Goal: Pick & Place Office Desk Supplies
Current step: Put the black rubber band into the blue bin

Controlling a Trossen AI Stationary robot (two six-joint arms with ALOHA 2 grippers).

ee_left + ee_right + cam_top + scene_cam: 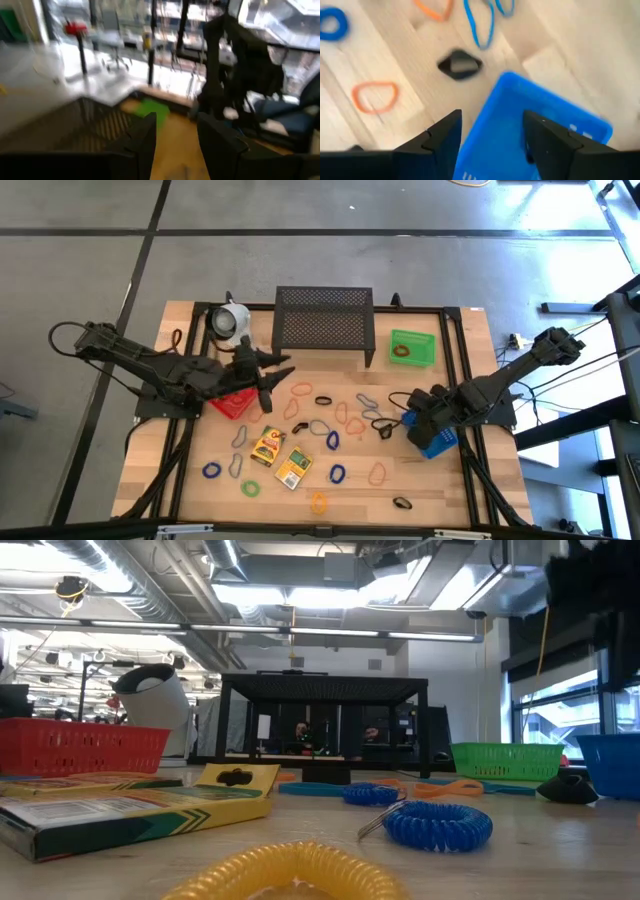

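1. A black mesh rack [323,319] stands at the far middle of the wooden surface [440,490], with a white lamp standing beside it on the left.
2. Thin loops [340,416] in orange, blue, green and grey are scattered over the middle of the surface, and two yellow packets [268,445] lie side by side among them nearer the front.
3. A small dark clip [459,64] lies on the wood just beside the blue bin [520,125], between it and the blue and orange loops.
4. From table height, a yellow coiled loop [290,870] and a blue coiled one [438,825] fill the foreground in front of the rack.
5. The green bin [412,348] sits at the far right with one reddish-brown loop inside.
6. The red bin [230,402] sits left of centre, partly hidden under the left arm; I cannot see into it.
7. The blue bin sits at the right edge of the surface under the right arm; something dark may lie against its inner wall, but the view is poor.
8. The right gripper [490,132] hangs directly over the blue bin, its fingers [442,135] spread apart with nothing between them.
9. The left gripper [268,376] hovers above the red bin, pointing toward the rack; its fingers [145,135] stand partly apart and look empty.
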